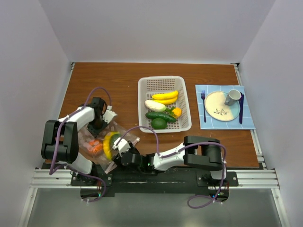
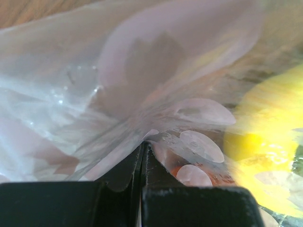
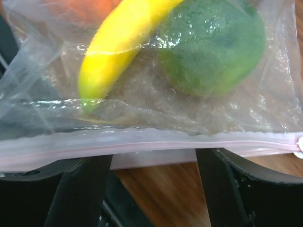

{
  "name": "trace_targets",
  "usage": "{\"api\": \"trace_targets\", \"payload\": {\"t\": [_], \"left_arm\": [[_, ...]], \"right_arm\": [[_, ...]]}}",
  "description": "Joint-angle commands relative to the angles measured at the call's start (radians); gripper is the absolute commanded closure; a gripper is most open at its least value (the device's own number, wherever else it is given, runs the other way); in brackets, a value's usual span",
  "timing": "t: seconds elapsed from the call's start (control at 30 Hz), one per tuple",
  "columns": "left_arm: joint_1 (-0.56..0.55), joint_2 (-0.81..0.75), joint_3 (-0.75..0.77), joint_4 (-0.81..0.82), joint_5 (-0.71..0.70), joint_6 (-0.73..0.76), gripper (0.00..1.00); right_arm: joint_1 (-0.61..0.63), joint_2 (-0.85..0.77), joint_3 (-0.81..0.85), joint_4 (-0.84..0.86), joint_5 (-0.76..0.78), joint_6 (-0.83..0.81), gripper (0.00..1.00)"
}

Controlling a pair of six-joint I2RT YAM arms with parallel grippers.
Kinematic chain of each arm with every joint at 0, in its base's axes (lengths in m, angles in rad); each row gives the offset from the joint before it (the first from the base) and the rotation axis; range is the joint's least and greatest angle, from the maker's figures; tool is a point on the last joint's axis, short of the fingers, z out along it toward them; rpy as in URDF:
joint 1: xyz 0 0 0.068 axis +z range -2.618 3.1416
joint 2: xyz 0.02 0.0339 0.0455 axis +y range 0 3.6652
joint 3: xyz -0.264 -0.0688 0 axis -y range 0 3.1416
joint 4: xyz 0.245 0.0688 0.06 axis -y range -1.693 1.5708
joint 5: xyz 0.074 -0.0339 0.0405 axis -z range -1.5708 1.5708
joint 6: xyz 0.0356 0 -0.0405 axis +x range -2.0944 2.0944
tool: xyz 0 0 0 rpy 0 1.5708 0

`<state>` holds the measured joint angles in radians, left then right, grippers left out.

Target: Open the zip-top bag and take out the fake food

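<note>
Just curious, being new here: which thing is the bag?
On the brown wooden table, look left of the white perforated plastic basket, at the near edge. The clear crinkly plastic bag lies there, alone in having a pink zip strip.

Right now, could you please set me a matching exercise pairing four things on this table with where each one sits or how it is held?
Things:
1. zip-top bag
2. white basket
3. grey mug
4. fork

Places or states:
A. on the cream plate
B. on the blue mat, left of the plate
C. pinched in the left gripper's shut jaws
D. mid-table, holding loose fake food

Pairs: 1-C; 2-D; 3-A; 4-B
</note>
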<state>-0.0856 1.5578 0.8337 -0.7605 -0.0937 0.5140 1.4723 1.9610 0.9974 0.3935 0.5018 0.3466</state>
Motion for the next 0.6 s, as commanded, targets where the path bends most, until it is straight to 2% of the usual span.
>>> {"api": "trace_targets", "payload": {"t": [0.0, 0.3, 0.57], "left_arm": [[-0.019, 0.007, 0.025, 0.013, 0.069, -0.025, 1.0], [-0.118, 0.038, -0.042, 0.039, 0.046, -0.054, 1.0], [-0.143, 0.057, -0.088, 0.055, 0.017, -0.048, 1.0]], "right_arm": [[-0.003, 0.01, 0.014, 0.155, 0.13, -0.029, 0.24], [-0.023, 0.01, 0.033, 0.268, 0.236, -0.149, 0.21], [-0.058, 0.019, 0.0, 0.404, 0.306, -0.25, 0.18]]}}
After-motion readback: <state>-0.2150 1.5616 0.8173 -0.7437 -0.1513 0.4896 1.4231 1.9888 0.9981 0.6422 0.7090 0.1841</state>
